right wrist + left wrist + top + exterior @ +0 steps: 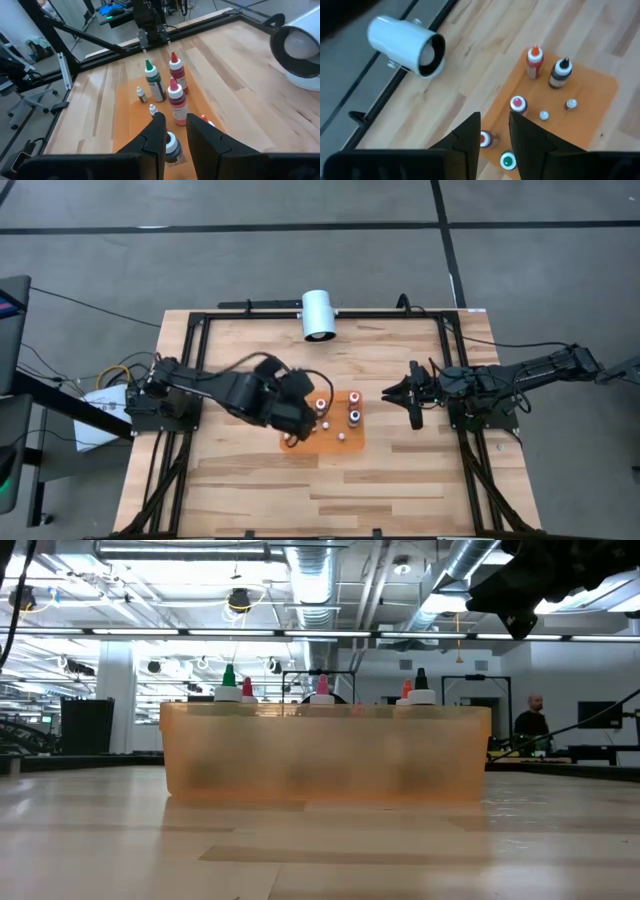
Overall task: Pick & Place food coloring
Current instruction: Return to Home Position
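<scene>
The food coloring bottles stand upright in a walled orange tray (350, 442) at the table's middle: an orange-topped one (535, 62), a black-topped one (560, 73), a pink-capped one (518, 104), a green-capped one (508, 161), a red one (487, 139) and two tiny white-capped ones (543, 115). My left gripper (308, 418) hangs above the tray's left part, slanting down, slightly open and empty. My right gripper (388, 393) waits right of the tray, slightly open and empty, its fingers (152, 137) pointing at the bottles.
A big white cylinder (318, 315) lies at the table's far edge, its open end facing the tray. A black frame rail (200, 315) runs around the tabletop. Bare wood lies on the near side of the tray. In the low view a person (532, 725) stands far off.
</scene>
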